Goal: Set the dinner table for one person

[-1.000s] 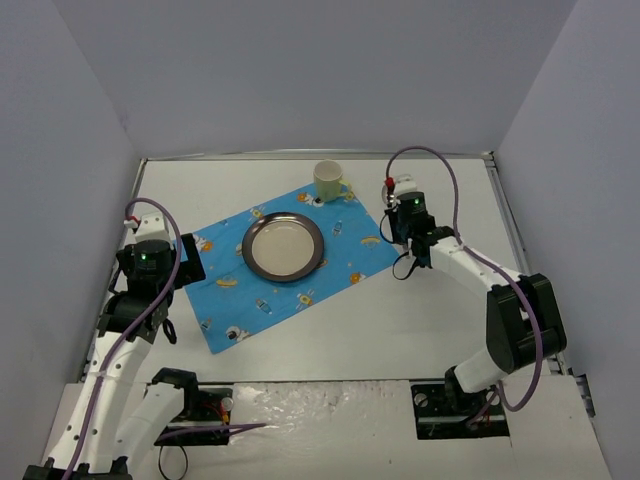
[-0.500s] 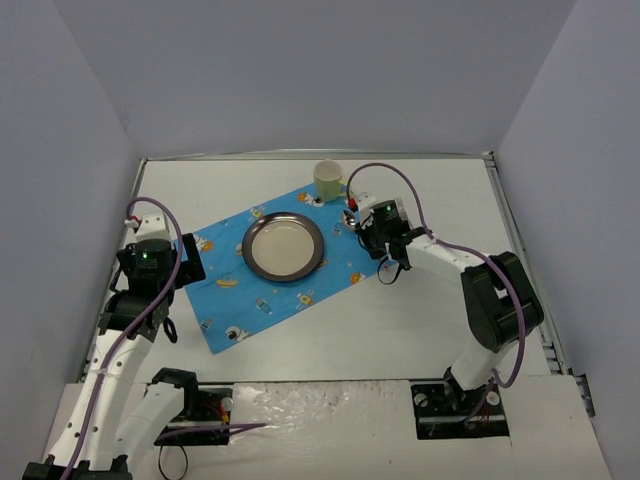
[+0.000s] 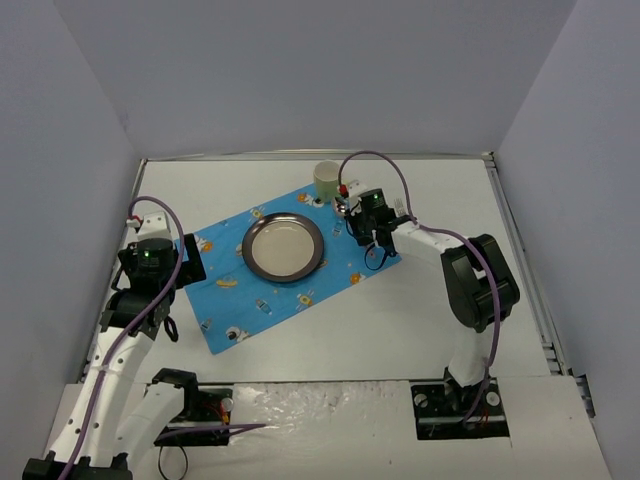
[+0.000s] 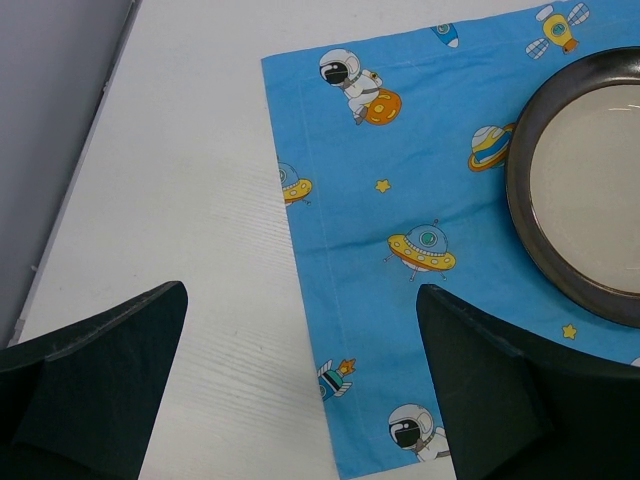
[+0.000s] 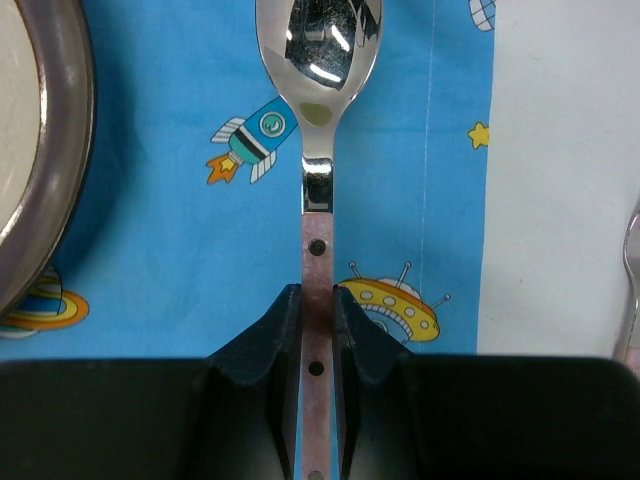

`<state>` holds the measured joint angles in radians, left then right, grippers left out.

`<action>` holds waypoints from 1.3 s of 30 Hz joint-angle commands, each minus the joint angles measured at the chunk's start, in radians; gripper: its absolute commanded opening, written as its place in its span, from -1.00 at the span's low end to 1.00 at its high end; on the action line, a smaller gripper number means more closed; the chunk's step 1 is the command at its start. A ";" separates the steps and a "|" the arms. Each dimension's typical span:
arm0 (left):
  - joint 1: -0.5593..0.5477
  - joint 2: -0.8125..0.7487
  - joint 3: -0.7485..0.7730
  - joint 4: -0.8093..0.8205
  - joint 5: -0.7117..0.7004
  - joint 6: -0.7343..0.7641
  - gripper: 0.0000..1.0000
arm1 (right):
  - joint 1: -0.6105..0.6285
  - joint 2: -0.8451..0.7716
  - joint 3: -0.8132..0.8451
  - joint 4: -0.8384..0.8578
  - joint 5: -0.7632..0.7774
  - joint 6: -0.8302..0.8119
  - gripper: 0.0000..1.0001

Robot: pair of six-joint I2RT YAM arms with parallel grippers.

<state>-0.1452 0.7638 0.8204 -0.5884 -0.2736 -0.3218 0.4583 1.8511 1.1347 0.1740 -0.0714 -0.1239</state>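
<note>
The white dinner table (image 3: 440, 300) carries a blue space-print placemat (image 3: 330, 260) with a dark-rimmed plate (image 3: 283, 246) in its middle and a cream cup (image 3: 326, 178) at its far corner. My right gripper (image 3: 358, 218) is over the mat's right part, right of the plate. In the right wrist view it (image 5: 318, 310) is shut on the brown handle of a spoon (image 5: 318, 40), whose bowl points away over the mat, right of the plate rim (image 5: 45, 150). My left gripper (image 4: 300, 385) is open and empty over the mat's left edge.
Lavender walls enclose the table on three sides. A thin silver utensil (image 5: 630, 270) shows at the right edge of the right wrist view, on the bare table beside the mat. The left arm (image 3: 150, 262) stands by the left wall.
My right gripper has moved left with the spoon, from beyond the mat's right corner to over the mat beside the plate. The left arm has not moved.
</note>
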 commanded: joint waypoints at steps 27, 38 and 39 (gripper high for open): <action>-0.007 -0.003 0.011 0.025 -0.026 0.015 0.94 | -0.007 0.111 0.112 -0.050 0.043 -0.029 -0.90; -0.005 -0.004 0.011 0.025 -0.027 0.015 0.94 | -0.009 0.072 0.132 -0.105 0.032 -0.016 -0.33; -0.006 -0.004 0.011 0.024 -0.028 0.015 0.94 | -0.010 0.063 0.135 -0.110 0.032 -0.015 -0.21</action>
<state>-0.1452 0.7631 0.8204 -0.5903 -0.2825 -0.3218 0.4569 1.9778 1.2261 0.1053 -0.0535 -0.1393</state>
